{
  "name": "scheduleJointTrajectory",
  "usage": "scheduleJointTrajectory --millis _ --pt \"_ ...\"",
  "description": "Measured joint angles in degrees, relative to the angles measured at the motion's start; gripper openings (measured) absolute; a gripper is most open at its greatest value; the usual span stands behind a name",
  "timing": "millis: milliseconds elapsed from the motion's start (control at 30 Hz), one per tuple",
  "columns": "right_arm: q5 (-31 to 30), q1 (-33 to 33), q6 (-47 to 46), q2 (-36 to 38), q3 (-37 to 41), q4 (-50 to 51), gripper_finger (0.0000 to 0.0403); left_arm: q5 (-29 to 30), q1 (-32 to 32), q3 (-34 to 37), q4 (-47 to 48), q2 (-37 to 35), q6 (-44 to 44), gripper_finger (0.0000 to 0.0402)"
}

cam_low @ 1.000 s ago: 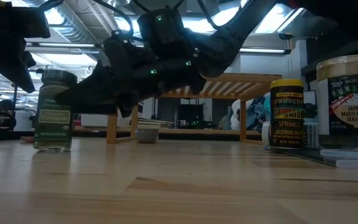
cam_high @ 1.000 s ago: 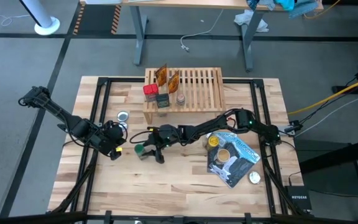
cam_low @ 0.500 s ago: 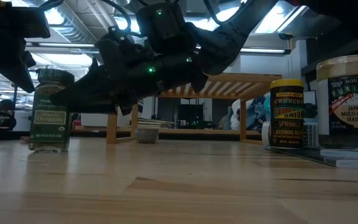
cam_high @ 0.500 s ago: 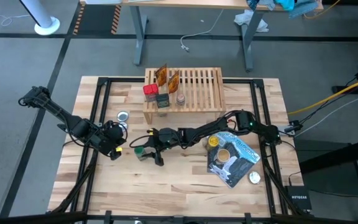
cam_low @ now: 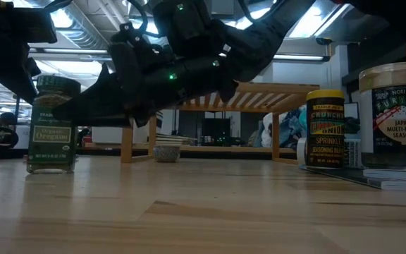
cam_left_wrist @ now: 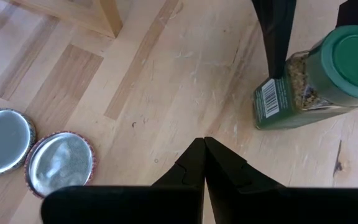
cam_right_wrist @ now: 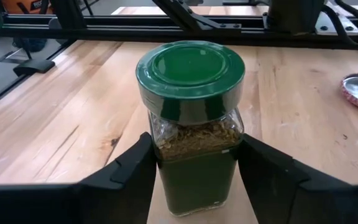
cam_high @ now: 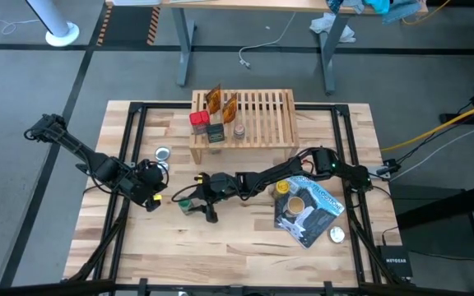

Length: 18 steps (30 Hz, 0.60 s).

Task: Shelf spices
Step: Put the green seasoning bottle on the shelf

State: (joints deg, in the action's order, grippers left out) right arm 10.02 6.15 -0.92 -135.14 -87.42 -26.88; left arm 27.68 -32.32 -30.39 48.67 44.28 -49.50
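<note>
The tabletop (cam_high: 245, 238) is pale butcher-block wood, matt, with visible grain and faint scratches. The shelf (cam_high: 257, 115) is light, unvarnished-looking slatted wood. The oregano jar (cam_right_wrist: 191, 130) is clear glass with a smooth, glossy green plastic cap and a paper label; dried flakes show through the glass. Two flat discs (cam_left_wrist: 33, 152) look like shiny, mirror-bright metal. The right gripper (cam_right_wrist: 194, 165) has matt black plastic-looking fingers (cam_right_wrist: 126, 171), as does the left gripper (cam_left_wrist: 204, 146). The pouch (cam_high: 307, 210) looks glossy. The orange packets (cam_high: 220, 102) look translucent and crinkly.
</note>
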Motion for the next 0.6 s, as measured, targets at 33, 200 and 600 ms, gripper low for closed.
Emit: scheduleJointTrajectory --millis 33,200,600 --pt "0.06 0.0 -0.04 0.02 0.0 0.09 0.0208 -0.01 0.0 0.0 0.01 0.01 0.0 0.0001" --pt "0.05 0.0 -0.03 0.49 0.0 1.48 0.0208 -0.01 0.0 0.0 0.0 0.0 0.0 0.0001" --pt "-2.76 0.0 4.13 4.38 0.17 9.53 0.0208 -0.01 0.0 -0.02 -0.02 -0.01 0.0 0.0001"
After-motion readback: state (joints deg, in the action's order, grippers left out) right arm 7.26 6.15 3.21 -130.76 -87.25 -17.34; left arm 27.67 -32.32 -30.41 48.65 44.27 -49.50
